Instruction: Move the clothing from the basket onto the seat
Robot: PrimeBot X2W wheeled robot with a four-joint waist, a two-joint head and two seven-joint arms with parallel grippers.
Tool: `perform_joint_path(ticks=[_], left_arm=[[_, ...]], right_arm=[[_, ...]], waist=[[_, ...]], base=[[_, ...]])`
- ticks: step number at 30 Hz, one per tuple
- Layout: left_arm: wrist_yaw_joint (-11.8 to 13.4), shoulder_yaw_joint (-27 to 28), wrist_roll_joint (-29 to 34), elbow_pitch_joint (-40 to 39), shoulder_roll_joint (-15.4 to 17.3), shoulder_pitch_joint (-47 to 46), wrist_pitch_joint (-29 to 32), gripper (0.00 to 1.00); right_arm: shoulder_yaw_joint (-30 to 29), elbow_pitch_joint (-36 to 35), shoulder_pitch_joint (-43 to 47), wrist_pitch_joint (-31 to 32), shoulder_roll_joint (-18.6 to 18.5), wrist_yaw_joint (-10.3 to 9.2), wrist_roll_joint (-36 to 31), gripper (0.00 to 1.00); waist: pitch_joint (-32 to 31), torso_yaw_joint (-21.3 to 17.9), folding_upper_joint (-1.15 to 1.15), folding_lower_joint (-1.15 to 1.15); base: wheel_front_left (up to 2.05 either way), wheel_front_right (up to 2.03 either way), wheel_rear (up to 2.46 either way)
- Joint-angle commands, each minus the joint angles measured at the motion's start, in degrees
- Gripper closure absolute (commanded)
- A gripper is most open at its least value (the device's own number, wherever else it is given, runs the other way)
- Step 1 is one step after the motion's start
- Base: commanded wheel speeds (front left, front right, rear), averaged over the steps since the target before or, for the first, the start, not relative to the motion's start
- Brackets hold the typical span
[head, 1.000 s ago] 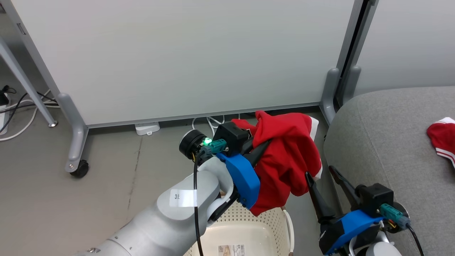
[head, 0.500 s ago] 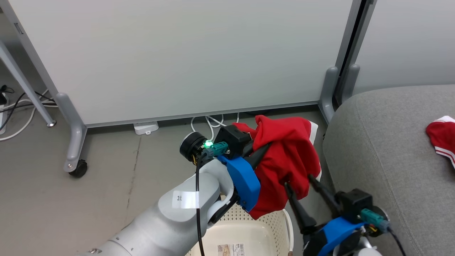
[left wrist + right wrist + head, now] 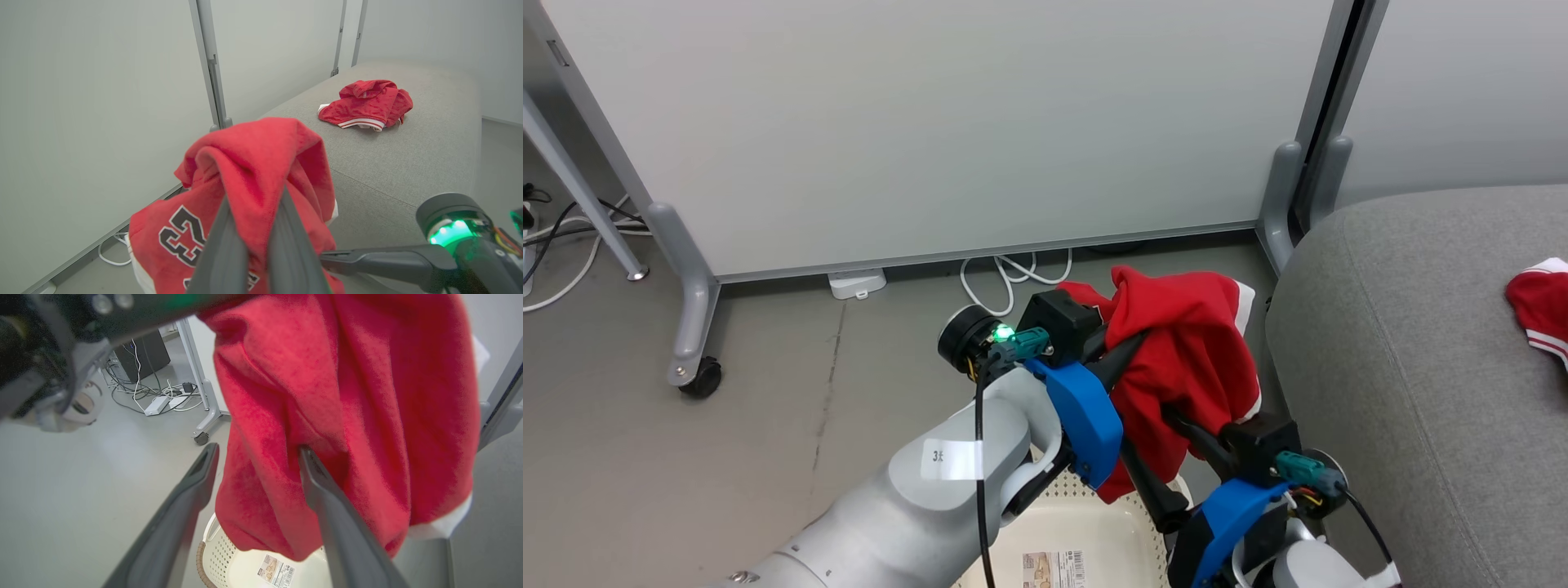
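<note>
Quick take on where you're at: your left claw [image 3: 255,196] is clamped tight on a bunched fold of the red number 23 jersey [image 3: 1192,359]. The jersey hangs in the air over the white laundry basket [image 3: 218,555], just beside the edge of the grey sofa seat [image 3: 1405,327]. Your right claw [image 3: 258,449] is wide open with its fingers straddling the lower drape of the jersey. It isn't gripping anything.

I'd say you're mid-carry, so here's how I'd do it. Pinch that lower fold with the right claw so the cloth doesn't swing or drag. The hem dangles close to the basket rim, so lift both claws together before going sideways. Carry it well in over the cushion, not just past the rounded edge, or it could slide off onto the floor. Let go with both claws only once the bulk is resting on the fabric.

Count check:
- Red garments: two. One is the jersey in your grip, and the other is a crumpled one with white trim [image 3: 365,104] already lying on the seat.
- Basket: one, with its paper label [image 3: 277,571] showing on the floor.
- Seat: one.
- Claws: two.
</note>
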Motion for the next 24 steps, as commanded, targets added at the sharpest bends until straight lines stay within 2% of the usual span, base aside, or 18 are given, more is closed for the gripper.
perform_joint_path(ticks=[1, 15, 16, 17, 18, 19, 20, 24], left_arm=[[-0.1, -0.1, -0.3, -0.1, -0.1, -0.6, -0.3, 1.00], [-0.1, -1.1, -1.0, -1.1, -0.3, -1.0, -0.3, 1.00], [-0.1, -1.2, -1.1, -1.2, -0.3, -1.0, -0.3, 1.00], [-0.1, -1.2, -1.2, -1.2, -0.3, -0.9, -0.3, 1.00], [-0.1, -1.2, -1.3, -1.2, -0.3, -0.9, -0.3, 1.00], [-0.1, -1.3, -1.4, -1.2, -0.3, -0.9, -0.3, 1.00], [-0.1, -1.3, -1.4, -1.3, -0.3, -0.9, -0.3, 1.00], [-0.1, -1.4, -1.6, -1.2, -0.3, -1.0, -0.3, 1.00]], right_arm=[[0.3, 0.9, -0.8, -0.2, -0.1, 0.01, 0.7, 0.00], [8.8, 17.3, -14.8, -5.0, -0.1, 0.01, 9.7, 0.00], [9.2, 18.2, -15.4, -5.4, -0.1, 0.01, 10.3, 0.18], [9.6, 18.9, -16.0, -5.9, -0.1, 0.01, 10.8, 0.18], [9.9, 19.7, -16.5, -6.2, -0.1, 0.01, 11.1, 0.71], [10.2, 20.4, -17.1, -6.8, -0.1, 0.01, 11.3, 0.96], [10.4, 21.1, -17.5, -7.1, -0.1, 0.01, 11.6, 1.00], [11.5, 23.5, -18.7, -8.4, -0.1, 0.01, 13.0, 1.00]], waist=[[0.1, 0.0, 0.00, 0.00], [0.3, 0.4, 0.00, 0.00], [0.2, 0.4, 0.00, 0.00], [0.2, 0.4, 0.00, 0.00], [0.1, 0.4, 0.00, 0.00], [0.1, 0.4, 0.00, 0.00], [0.1, 0.4, 0.00, 0.00], [0.0, 0.3, 0.00, 0.00]], base=[[0.00, 0.00, 0.00], [0.00, 0.00, 0.00], [0.00, 0.00, 0.00], [0.00, 0.00, 0.00], [0.00, 0.00, 0.00], [0.00, 0.00, 0.00], [0.00, 0.00, 0.00], [0.00, 0.00, 0.00]])
